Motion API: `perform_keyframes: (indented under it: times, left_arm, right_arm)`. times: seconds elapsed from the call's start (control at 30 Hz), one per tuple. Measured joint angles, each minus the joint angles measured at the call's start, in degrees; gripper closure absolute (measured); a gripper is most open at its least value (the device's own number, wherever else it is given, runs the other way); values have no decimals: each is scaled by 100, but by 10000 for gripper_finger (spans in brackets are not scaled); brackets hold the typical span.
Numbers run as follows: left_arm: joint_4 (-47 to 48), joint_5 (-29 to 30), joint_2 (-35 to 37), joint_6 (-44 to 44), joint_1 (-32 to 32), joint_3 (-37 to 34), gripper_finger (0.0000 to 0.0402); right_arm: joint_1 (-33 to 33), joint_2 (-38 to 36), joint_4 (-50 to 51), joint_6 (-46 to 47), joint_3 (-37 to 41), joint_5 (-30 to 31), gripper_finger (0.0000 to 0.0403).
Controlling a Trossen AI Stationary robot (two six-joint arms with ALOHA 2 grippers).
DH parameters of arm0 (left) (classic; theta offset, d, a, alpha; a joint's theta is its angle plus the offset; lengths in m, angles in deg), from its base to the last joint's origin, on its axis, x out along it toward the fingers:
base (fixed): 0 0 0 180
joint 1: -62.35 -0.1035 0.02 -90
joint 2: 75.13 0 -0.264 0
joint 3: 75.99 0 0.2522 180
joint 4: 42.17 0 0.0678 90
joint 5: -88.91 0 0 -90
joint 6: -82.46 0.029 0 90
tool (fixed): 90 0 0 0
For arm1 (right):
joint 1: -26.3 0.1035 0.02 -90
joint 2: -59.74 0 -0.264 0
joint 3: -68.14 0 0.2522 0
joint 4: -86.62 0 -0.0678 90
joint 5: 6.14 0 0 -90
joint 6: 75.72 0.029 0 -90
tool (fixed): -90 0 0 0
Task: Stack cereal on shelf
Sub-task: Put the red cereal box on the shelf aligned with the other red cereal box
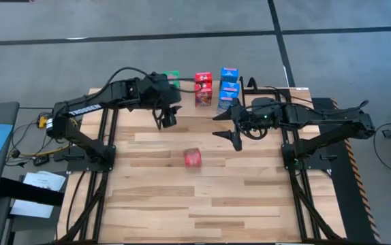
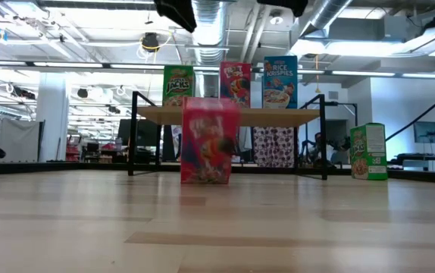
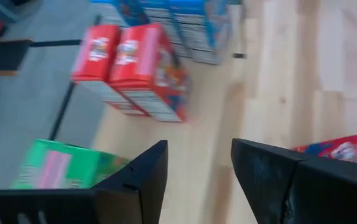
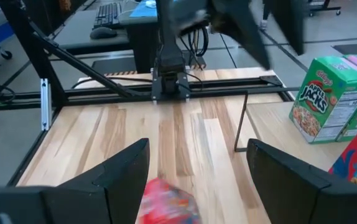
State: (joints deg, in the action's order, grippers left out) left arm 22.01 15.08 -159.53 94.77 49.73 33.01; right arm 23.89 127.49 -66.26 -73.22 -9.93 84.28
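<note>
A red cereal box [image 1: 193,158] stands upright on the table's middle, its base on the wood [image 2: 208,140]. On the shelf [image 2: 308,115] at the far edge stand a green box [image 2: 178,85], red boxes [image 3: 135,68] and blue boxes [image 1: 229,83]. My left gripper [image 1: 168,121] hangs in the air near the shelf's left end, open with nothing between its fingers [image 3: 197,149]. My right gripper [image 1: 227,129] hovers open, to the right of and beyond the red box, which shows blurred below its fingers [image 4: 166,202].
Another green box [image 2: 367,150] stands on the table to the right of the shelf. The shelf's thin black legs [image 4: 241,121] rise from the table. Bare wood spreads between the red box and the table's near edge [image 1: 195,211].
</note>
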Motion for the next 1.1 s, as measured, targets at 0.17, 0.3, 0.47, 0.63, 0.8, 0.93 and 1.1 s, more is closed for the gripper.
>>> perform_keyframes:
  times: [0.17, 0.3, 0.47, 0.63, 0.8, 0.93, 1.1]
  left_arm:
    - [280, -36, 73, -240, 427, 2, 242]
    - [575, 154, 74, -565, 696, 0, 243]
    - [969, -303, 87, -1172, 1028, -39, 243]
    - [665, -435, 85, -1339, 1431, -547, 243]
    - [-36, -432, 87, -1451, 1746, -1314, 243]
    - [-816, -558, 84, -1368, 1851, -1937, 243]
    - [-1664, -832, 80, -1366, 1856, -2587, 243]
  right_arm:
    - [2, 0, 233, 0, 0, -3, 109]
    - [6, 0, 292, 91, 0, -7, 109]
    - [172, 55, 417, 407, 0, -35, 109]
    - [506, 170, 859, 772, -4, -42, 109]
    - [942, 433, 1024, 1307, -10, -41, 109]
    - [1292, 781, 1138, 1857, 8, -55, 109]
    - [1652, 1372, 857, 2516, -16, -48, 109]
